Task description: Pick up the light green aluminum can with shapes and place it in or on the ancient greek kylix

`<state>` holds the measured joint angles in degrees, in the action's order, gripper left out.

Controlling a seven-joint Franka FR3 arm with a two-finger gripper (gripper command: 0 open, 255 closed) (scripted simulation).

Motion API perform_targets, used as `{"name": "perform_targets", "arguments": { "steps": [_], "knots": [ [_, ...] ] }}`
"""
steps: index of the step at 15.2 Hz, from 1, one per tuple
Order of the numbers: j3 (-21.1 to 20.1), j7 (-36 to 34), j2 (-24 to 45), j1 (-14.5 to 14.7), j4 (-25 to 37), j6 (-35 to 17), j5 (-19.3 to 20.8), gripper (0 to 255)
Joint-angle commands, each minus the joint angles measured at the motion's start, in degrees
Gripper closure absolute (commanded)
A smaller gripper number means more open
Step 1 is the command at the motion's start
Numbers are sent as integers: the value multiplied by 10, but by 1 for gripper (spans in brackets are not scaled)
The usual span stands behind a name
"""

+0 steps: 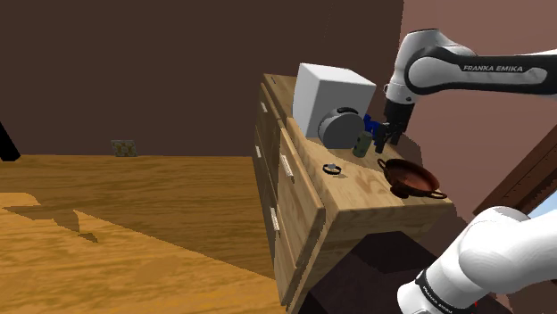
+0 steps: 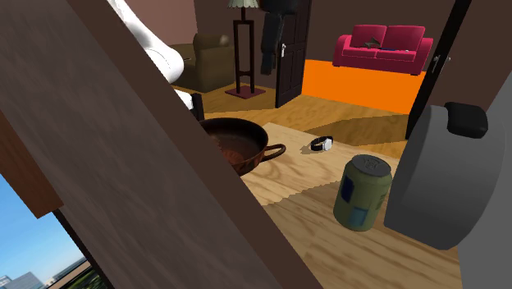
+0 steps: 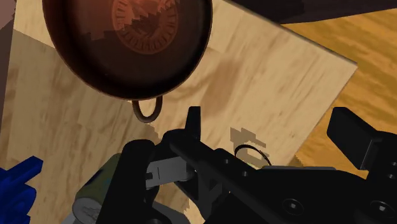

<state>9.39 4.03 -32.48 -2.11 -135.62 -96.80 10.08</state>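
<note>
The olive-green can (image 1: 360, 145) with blue patches stands upright on the wooden dresser top (image 1: 357, 192), and it is also seen close up as the can (image 2: 363, 193). The dark brown kylix (image 1: 412, 177) with loop handles sits nearer the dresser's front corner; in the second exterior view the kylix (image 2: 234, 144) lies to the can's left. My gripper (image 1: 386, 136) hangs just beside the can, on the kylix side, well above the wood. In the wrist view the gripper (image 3: 273, 130) is open with nothing between its fingers; the can (image 3: 105, 184) lies off to one side and the kylix (image 3: 127, 38) lies ahead.
A white box (image 1: 332, 98) with a grey round part (image 1: 339, 128) stands behind the can, with a blue object (image 1: 371, 122) beside it. A small wristwatch (image 1: 333, 169) lies on the wood near the dresser edge. A brown slanted surface (image 2: 123, 164) blocks the second exterior view's left.
</note>
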Motion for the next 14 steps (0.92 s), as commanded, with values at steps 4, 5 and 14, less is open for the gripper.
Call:
{"name": "perform_targets", "arguments": {
  "steps": [4, 5, 14],
  "knots": [
    [48, 56, 85, -11, 43, -60, 14, 0],
    [57, 67, 104, -12, 54, -70, 15, 0],
    [124, 178, 284, -28, 189, -138, -24, 0]
  ]
}}
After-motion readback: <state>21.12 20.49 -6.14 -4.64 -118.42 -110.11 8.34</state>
